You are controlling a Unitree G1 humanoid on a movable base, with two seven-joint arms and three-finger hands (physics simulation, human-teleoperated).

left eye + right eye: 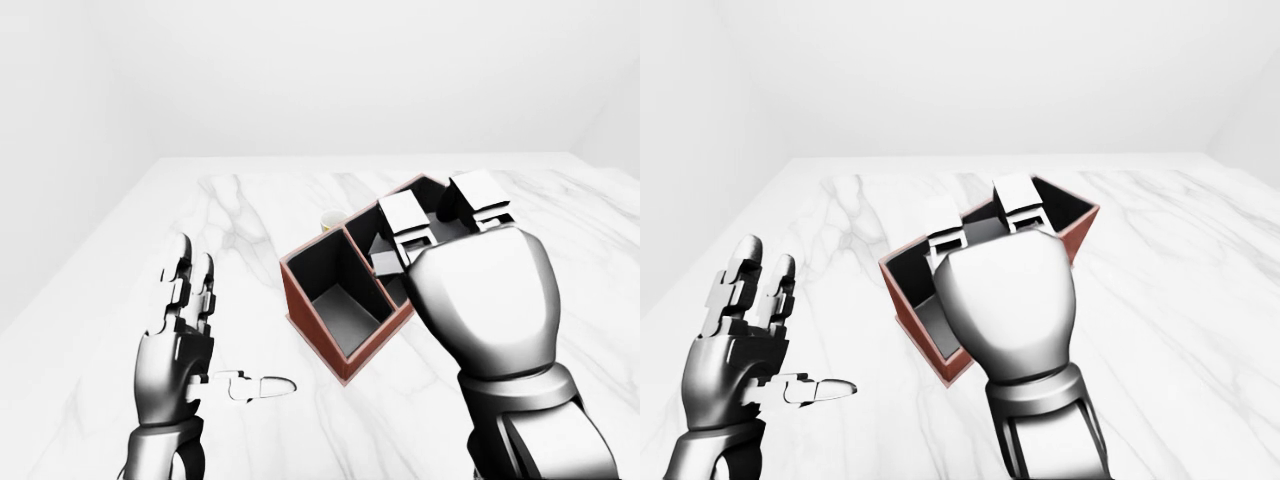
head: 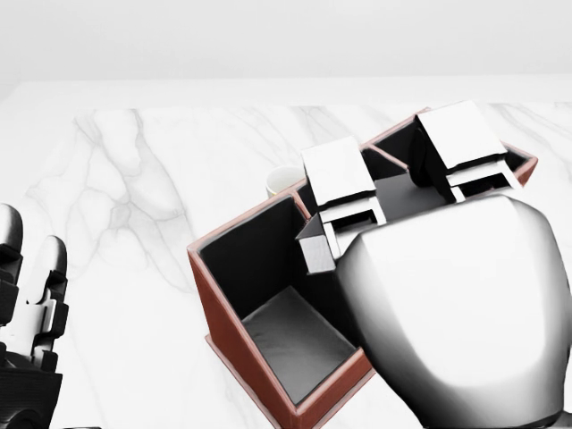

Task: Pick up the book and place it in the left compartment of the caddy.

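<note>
The caddy (image 2: 217, 304) is red-brown with black-lined compartments and sits slantwise on the white marble table. Its left compartment (image 2: 288, 335) shows a bare grey floor. My right hand (image 2: 398, 179) hovers over the middle and right compartments, hiding most of them. Its fingers (image 2: 338, 174) curl round a grey book (image 2: 315, 248), of which one corner shows at the left and more shows between them. My left hand (image 1: 210, 325) stands open above the table, well left of the caddy, with fingers upright and thumb out.
A small white cup (image 2: 284, 180) stands on the table just past the caddy's upper left wall. In the left-eye view the marble table (image 1: 120, 250) ends at a left edge near my left hand.
</note>
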